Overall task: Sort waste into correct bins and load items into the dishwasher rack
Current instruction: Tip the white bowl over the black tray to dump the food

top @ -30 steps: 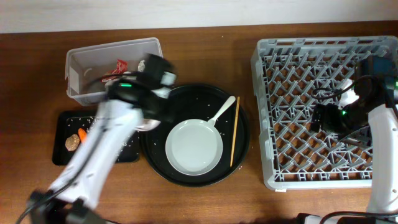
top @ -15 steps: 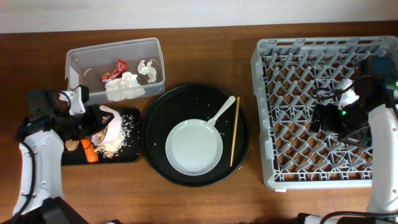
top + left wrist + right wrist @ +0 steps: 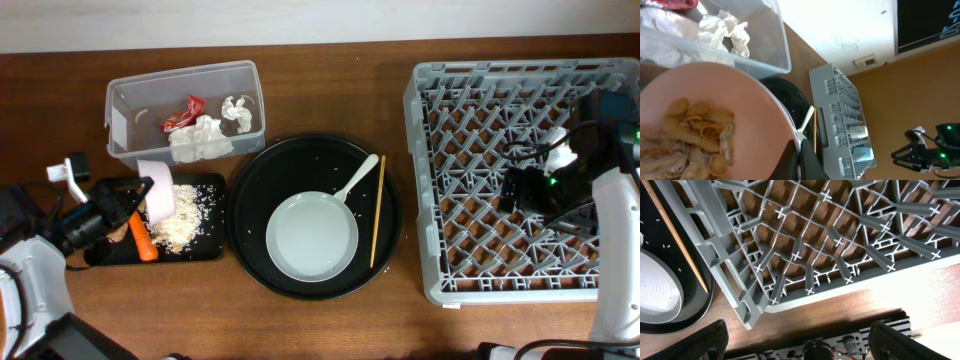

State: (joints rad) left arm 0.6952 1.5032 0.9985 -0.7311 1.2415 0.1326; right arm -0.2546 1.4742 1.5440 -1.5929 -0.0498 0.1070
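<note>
- Overhead: the dishwasher rack lies beneath the right hand, whose fingers are spread and empty.
- Below the left hand sits the shallow black tray.
- Clamped at its rim by the left hand, the smaller pink bowl is tipped over that tray, crumbs inside.

no text, label, brand or number can be read in any view. in the left wrist view a dark panel on the far wall bears a few pale blue strokes at its edge, cut off by the frame and too blurred to make out.
</note>
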